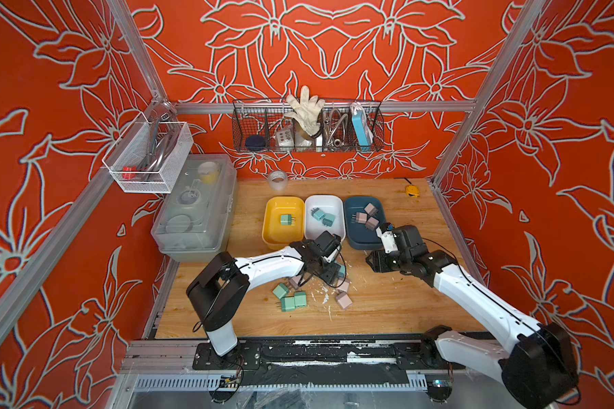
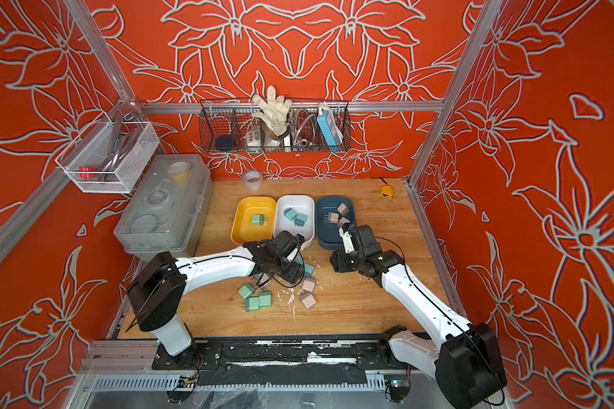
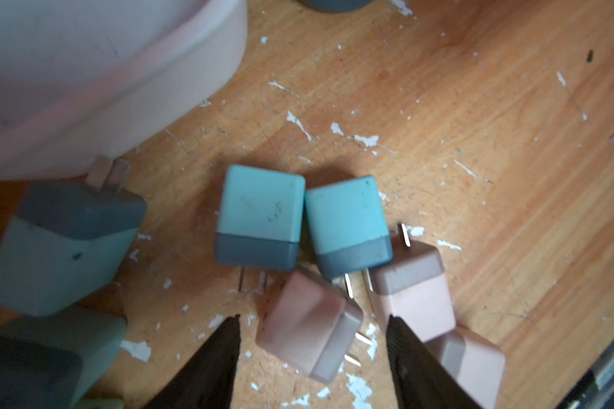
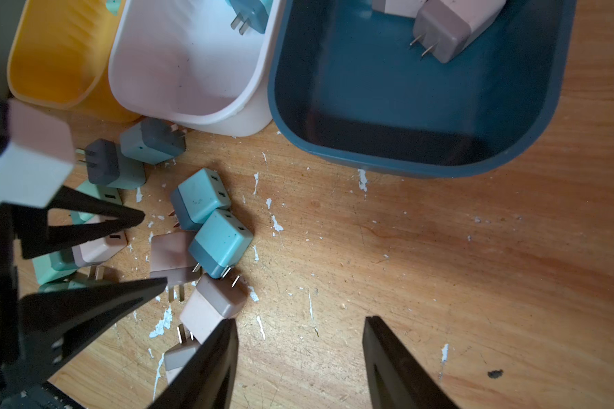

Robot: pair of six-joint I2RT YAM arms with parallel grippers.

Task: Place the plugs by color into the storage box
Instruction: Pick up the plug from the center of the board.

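**Both tools released; loose plugs at the left tool's tips**

Left gripper: jaws stand apart, nothing grasped. A pink plug lies on the wooden table in the gap between the fingertips; contact with either finger cannot be confirmed. A second pink plug and a third pink plug lie against the outside of one finger. Just ahead of the tips, two teal plugs sit side by side, touching, prongs toward the tool. Off to the other side, mint green plugs sit in shadow. Beyond them rises the white tray.

Right gripper: jaws apart, empty, over bare wood. The loose pile lies off to one side. The dark blue tray sits directly ahead, its near end bare.

Farthest out, in both top views, the yellow tray holds one mint green plug, the white tray two teal, the dark blue tray three pink.
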